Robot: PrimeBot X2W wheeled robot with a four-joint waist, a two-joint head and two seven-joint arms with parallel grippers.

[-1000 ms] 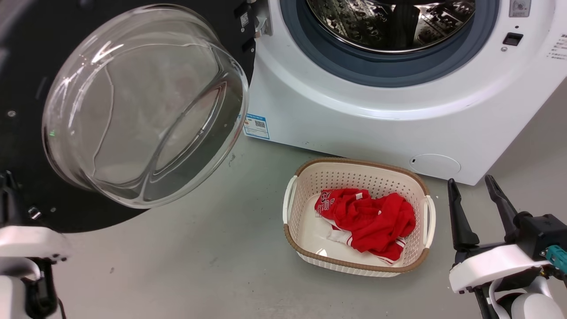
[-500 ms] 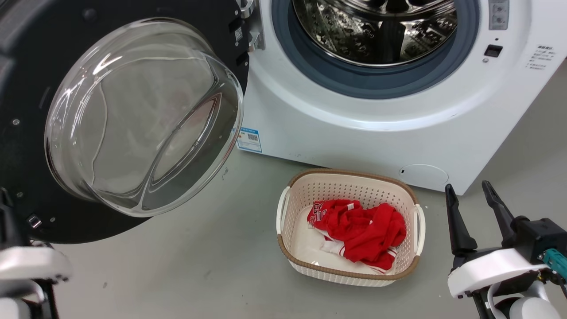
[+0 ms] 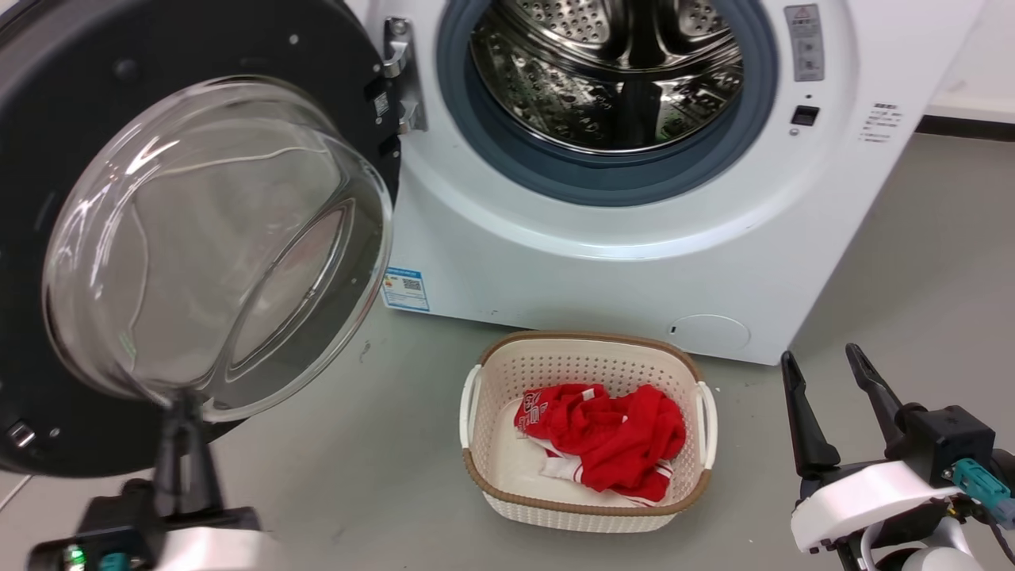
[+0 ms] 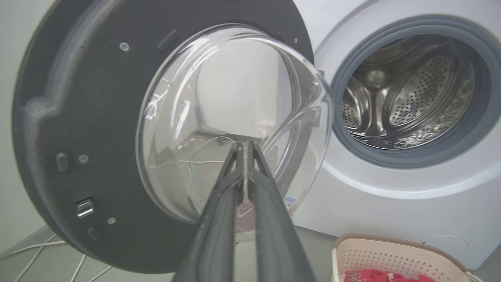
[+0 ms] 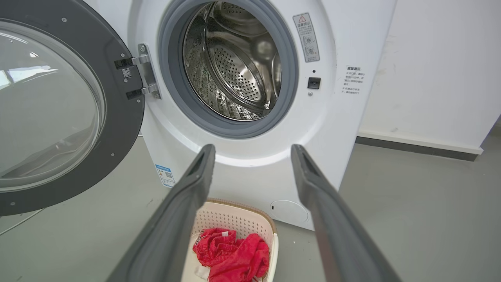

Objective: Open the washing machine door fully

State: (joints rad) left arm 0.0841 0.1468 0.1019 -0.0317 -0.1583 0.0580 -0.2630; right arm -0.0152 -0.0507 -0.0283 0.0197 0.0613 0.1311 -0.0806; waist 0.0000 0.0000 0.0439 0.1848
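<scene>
The washing machine door (image 3: pixel 79 87) stands swung out to the left of the white washing machine (image 3: pixel 595 262), its clear glass bowl (image 3: pixel 214 238) bulging toward me. The steel drum (image 3: pixel 603 71) is exposed. My left gripper (image 3: pixel 184 412) is shut with nothing in it, low in front of the bowl's bottom edge. Along the wrist, the left gripper (image 4: pixel 243 147) points at the bowl in the door (image 4: pixel 78 98); whether it touches is unclear. My right gripper (image 3: pixel 821 358) is open at the lower right, away from the machine. In the right wrist view the gripper (image 5: pixel 252 149) faces the washing machine (image 5: pixel 336 117) and the door (image 5: pixel 125 117).
A beige perforated basket (image 3: pixel 587 339) holding a red garment (image 3: pixel 610 436) sits on the grey floor just before the machine. White cables (image 4: pixel 39 254) lie on the floor under the door. A white wall with a dark baseboard (image 5: pixel 415 147) runs right of the machine.
The camera has tilted up, showing more of the drum. My left gripper has moved from the door's lower left edge rightward to below the glass bowl. The right gripper has moved slightly.
</scene>
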